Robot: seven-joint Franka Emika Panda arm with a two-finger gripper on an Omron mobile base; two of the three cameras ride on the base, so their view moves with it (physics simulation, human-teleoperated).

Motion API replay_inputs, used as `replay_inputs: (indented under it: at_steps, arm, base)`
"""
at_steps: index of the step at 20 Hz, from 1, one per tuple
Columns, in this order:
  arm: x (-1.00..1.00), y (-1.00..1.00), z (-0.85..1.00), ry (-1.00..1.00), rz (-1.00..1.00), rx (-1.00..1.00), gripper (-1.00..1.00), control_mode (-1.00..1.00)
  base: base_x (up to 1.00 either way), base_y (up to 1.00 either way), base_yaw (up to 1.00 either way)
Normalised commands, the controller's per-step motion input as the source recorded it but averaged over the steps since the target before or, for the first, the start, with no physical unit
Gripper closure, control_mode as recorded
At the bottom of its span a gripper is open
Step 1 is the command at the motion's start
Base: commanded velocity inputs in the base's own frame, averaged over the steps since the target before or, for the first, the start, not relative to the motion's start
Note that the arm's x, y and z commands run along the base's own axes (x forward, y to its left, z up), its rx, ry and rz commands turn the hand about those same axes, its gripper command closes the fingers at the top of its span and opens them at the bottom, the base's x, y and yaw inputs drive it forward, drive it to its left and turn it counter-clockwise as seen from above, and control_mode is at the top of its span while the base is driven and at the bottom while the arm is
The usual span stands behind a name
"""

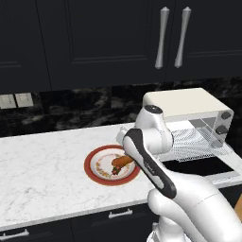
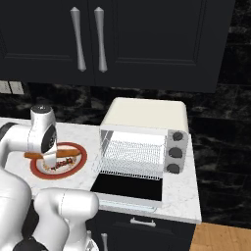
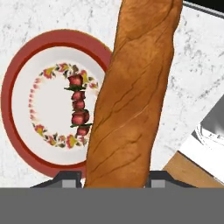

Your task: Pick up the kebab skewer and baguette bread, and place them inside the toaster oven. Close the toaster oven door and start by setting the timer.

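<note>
Smooth orange-brown baguette bread (image 3: 131, 96), cracked along its crust, pinched between the gripper (image 3: 114, 178) jaws and raised above the plate (image 3: 26, 65). On that red-rimmed, flower-patterned plate, the kebab skewer (image 3: 78, 107) with dark red and green chunks, lying flat. To the right, cream-white toaster oven (image 2: 147, 115), wire rack (image 2: 132, 154) bare, toaster oven door (image 2: 127, 188) folded down flat toward the near counter edge. Open marble counter (image 1: 42, 160) left of the plate.
</note>
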Motion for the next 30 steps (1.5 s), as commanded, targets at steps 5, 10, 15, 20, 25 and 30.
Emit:
replay_inputs:
  at_steps: [5,10,15,20,25,30]
  arm:
    - [-0.22,-0.4,0.35,0.0,-0.26,0.01,1.0,-1.0]
    - [-0.4,-0.56,0.4,-0.05,-0.16,0.0,1.0,-1.0]
    - [-0.55,-0.74,0.23,-0.07,-0.06,0.01,1.0,-1.0]
    - [-0.27,-0.88,0.21,-0.11,0.0,0.0,1.0,-1.0]
    - [-0.02,-0.9,0.12,-0.12,0.0,0.0,1.0,-1.0]
    - [0.0,-0.74,0.01,-0.11,0.0,0.0,1.0,-1.0]
  base:
    - [0.0,0.0,0.0]
    - [0.0,0.0,0.0]
    - [0.0,0.0,0.0]
    - [0.0,0.0,0.0]
    - [0.0,0.0,0.0]
    - [0.0,0.0,0.0]
